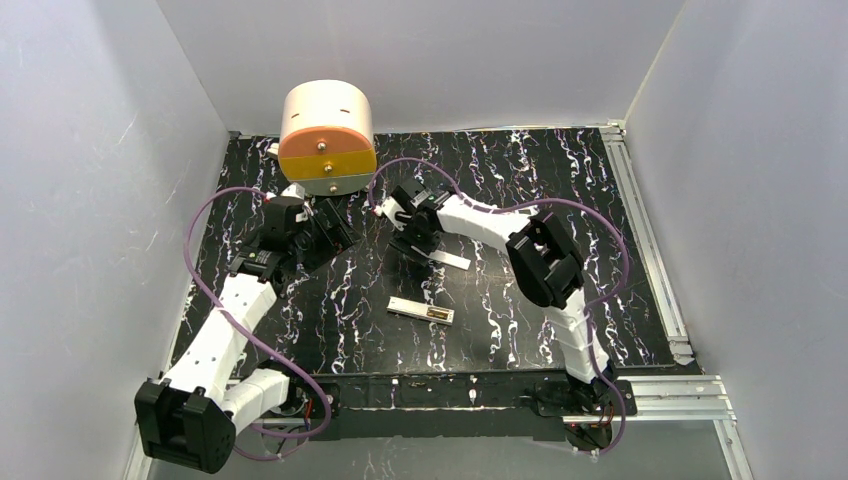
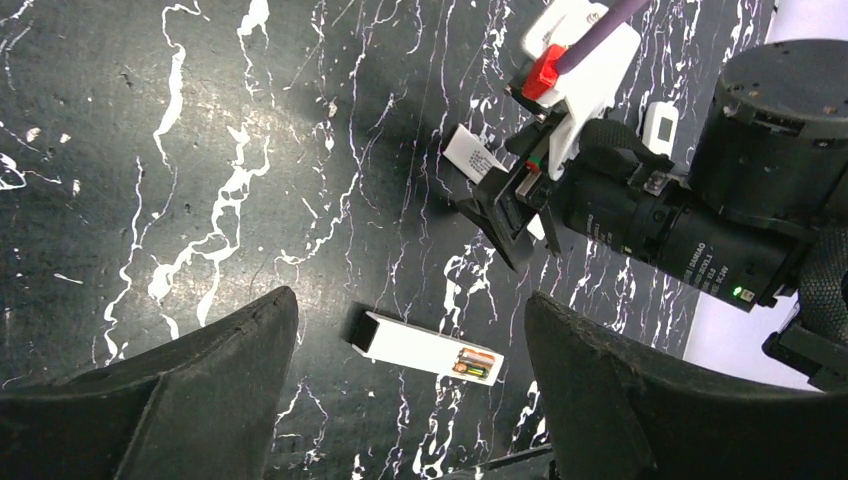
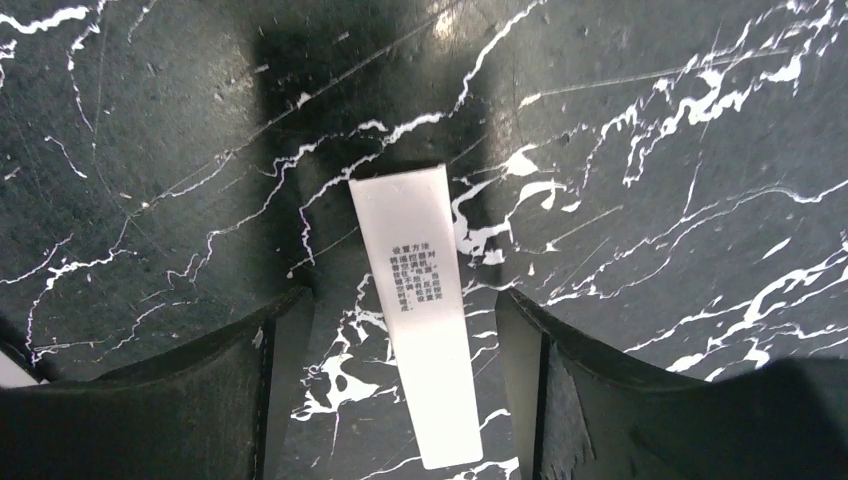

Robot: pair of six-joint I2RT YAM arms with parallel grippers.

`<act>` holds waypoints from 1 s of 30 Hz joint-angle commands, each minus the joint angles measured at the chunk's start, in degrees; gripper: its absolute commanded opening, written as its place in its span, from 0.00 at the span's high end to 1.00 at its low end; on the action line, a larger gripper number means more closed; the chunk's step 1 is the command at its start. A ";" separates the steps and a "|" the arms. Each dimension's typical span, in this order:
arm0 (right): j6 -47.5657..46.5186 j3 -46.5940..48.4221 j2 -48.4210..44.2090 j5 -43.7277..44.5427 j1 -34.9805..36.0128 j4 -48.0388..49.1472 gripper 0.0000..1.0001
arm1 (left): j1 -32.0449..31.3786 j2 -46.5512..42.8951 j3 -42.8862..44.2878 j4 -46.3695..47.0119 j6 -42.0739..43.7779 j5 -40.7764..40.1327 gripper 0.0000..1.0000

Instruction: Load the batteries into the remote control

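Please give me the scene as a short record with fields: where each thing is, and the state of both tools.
remote control: lying flat on the table, compartment at one end open
batteries: copper-orange, seen inside that open compartment
white printed strip: flat on the table, between the right tool's fingers, a gap on each side
left tool: open, holding nothing, above the table
right tool: open, straddling the strip, not gripping it
round pink-orange container: at the far edge of the table
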 commanded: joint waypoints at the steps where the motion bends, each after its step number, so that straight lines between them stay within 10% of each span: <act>1: -3.79 4.50 1.70 0.08 -0.01 -5.14 0.25 | 0.47 0.60 -1.15 0.00 0.82 3.68 0.20; 9: -7.79 9.04 6.78 -4.28 -1.66 -9.59 0.26 | 0.56 1.55 -1.27 0.22 1.55 5.62 0.20; 30: -7.33 -1.30 0.39 -1.97 -0.79 0.19 0.65 | 0.64 8.33 -5.95 10.41 -2.87 17.25 0.21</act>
